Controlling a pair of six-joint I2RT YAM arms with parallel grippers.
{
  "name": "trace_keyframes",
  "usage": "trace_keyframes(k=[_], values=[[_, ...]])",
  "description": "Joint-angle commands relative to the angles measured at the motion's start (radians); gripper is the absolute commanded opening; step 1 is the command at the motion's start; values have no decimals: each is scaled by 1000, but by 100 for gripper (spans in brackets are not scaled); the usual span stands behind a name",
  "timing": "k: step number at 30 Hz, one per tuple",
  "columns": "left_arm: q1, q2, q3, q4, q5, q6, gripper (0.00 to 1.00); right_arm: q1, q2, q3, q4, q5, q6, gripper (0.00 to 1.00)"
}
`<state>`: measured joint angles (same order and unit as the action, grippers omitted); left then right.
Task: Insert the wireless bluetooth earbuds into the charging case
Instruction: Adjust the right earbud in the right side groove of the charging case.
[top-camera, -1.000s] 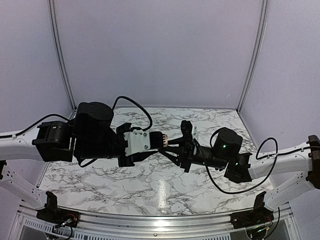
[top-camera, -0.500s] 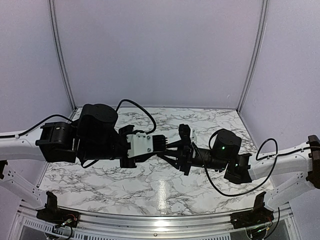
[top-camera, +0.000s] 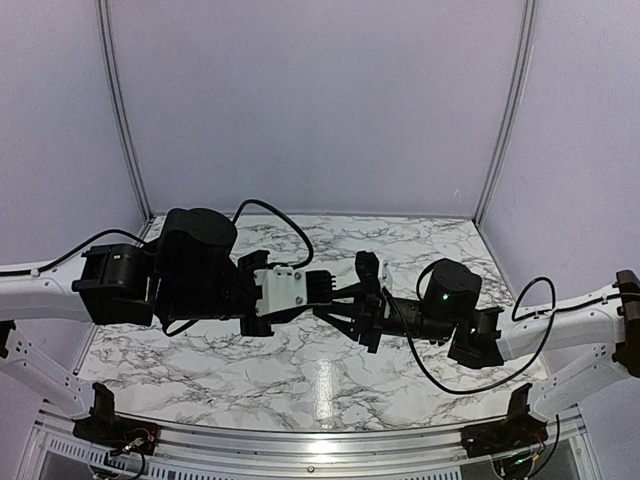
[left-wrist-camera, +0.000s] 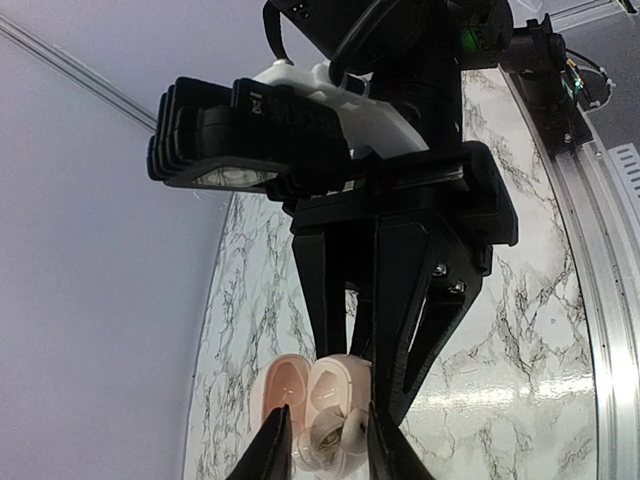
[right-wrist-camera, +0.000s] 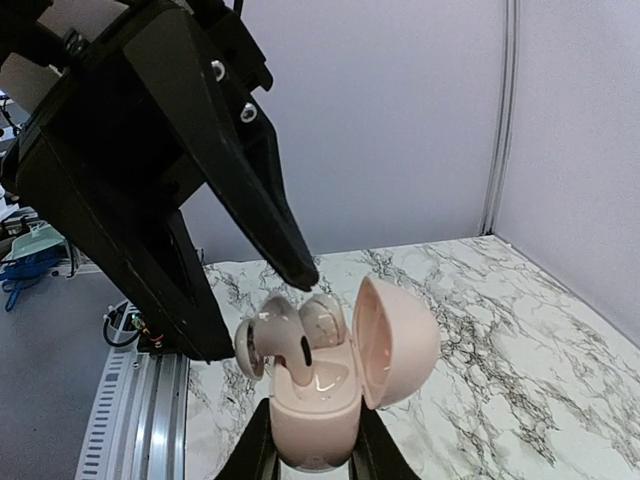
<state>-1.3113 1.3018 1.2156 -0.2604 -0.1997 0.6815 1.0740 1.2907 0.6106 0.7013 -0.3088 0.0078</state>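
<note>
A pale pink charging case (right-wrist-camera: 315, 425) stands upright with my right gripper (right-wrist-camera: 312, 445) shut on its base. Its lid (right-wrist-camera: 395, 345) is swung open to the right. One pale earbud (right-wrist-camera: 325, 320) sits in the back socket. A second earbud (right-wrist-camera: 272, 338) leans to the left, its stem in the front socket. In the left wrist view that earbud (left-wrist-camera: 335, 440) lies between the narrowly open fingers of my left gripper (left-wrist-camera: 320, 438). The right finger is against it and a small gap shows on the left. The case (left-wrist-camera: 330, 385) lies just beyond. Both arms meet in mid-air above the table (top-camera: 300, 370).
The table top is marbled white. Lilac walls close off the back and sides. A metal rail (top-camera: 320, 440) runs along the near edge by the arm bases. Black cables loop off both wrists (top-camera: 275, 215).
My left gripper's jaws have narrowed. The right gripper has shifted slightly toward the near edge. The pale piece at the left fingertips is now hidden from above.
</note>
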Motion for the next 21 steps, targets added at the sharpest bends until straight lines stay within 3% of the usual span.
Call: trace_keyframes(k=[1, 9, 21], values=[[-6, -11, 4, -18, 11, -4, 28, 10, -7, 35, 9, -15, -3, 0], [-6, -22, 7, -50, 48, -19, 30, 10, -1, 36, 11, -15, -1, 0], [-6, -8, 2, -58, 21, -7, 24, 9, -2, 35, 9, -13, 1, 0]])
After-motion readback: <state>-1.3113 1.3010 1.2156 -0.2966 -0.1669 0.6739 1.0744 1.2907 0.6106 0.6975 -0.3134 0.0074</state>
